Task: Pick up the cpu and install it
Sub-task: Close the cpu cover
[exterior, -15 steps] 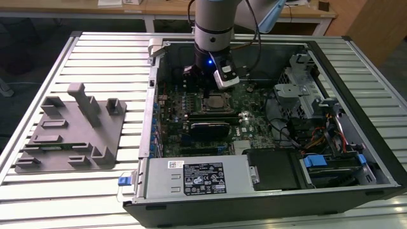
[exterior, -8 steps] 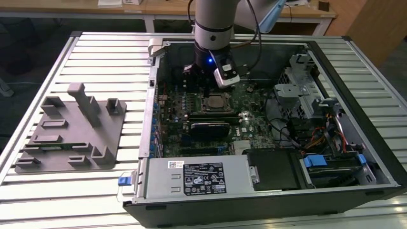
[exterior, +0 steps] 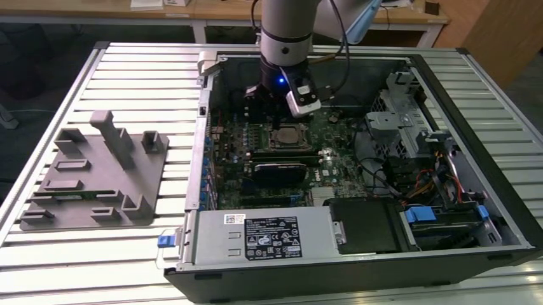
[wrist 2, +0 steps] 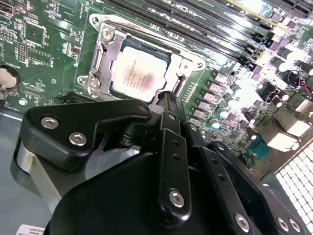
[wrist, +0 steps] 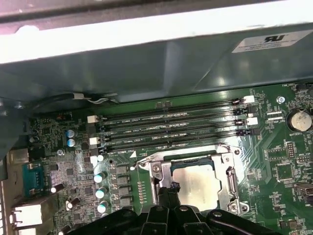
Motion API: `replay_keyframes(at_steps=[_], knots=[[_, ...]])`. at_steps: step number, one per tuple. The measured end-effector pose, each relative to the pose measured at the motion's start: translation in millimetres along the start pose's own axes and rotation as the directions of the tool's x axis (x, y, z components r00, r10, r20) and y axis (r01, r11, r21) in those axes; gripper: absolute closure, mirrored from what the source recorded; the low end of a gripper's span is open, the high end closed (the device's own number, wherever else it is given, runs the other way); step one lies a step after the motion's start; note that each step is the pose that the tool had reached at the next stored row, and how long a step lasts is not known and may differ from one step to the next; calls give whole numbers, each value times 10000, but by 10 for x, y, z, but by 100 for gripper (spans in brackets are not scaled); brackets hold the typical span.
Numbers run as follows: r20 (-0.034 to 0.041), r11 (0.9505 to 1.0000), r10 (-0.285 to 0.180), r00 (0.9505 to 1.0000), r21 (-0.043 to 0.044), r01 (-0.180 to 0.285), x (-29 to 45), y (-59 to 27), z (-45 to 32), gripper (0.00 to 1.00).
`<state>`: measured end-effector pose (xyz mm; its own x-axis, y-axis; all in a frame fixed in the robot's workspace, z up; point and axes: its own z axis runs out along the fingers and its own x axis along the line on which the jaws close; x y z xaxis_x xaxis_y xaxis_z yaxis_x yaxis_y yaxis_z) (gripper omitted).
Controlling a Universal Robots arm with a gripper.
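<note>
The cpu (exterior: 288, 135) lies flat in its socket on the green motherboard (exterior: 339, 168) inside the open computer case. Its silver top shows in both wrist views (wrist 2: 139, 73) (wrist: 198, 183), framed by the metal socket bracket (wrist 2: 100, 54). My gripper (exterior: 280, 109) hangs just above the socket's edge. In the second wrist view its black fingers meet at one tip (wrist 2: 166, 96) beside the cpu, with nothing between them. The same tip (wrist: 171, 188) sits over the cpu's edge in the first wrist view. I cannot tell whether the tip touches the chip.
Memory slots (wrist: 171, 127) run beside the socket. A black rectangular component (exterior: 276, 171) lies nearer the case front, and the power supply (exterior: 263, 238) sits at the front edge. A grey tray (exterior: 93, 181) with upright blocks rests on the slatted table at the exterior view's left. Case walls surround the board.
</note>
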<state>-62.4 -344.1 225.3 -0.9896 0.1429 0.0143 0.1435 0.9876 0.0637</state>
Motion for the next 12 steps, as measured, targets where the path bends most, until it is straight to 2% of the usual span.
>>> replay_keyframes(at_steps=[5,12], knots=[[1,10000,1,10000,-1,-1,-70,10,0,89],[0,10000,0,10000,-1,0,-221,33,-1,89]])
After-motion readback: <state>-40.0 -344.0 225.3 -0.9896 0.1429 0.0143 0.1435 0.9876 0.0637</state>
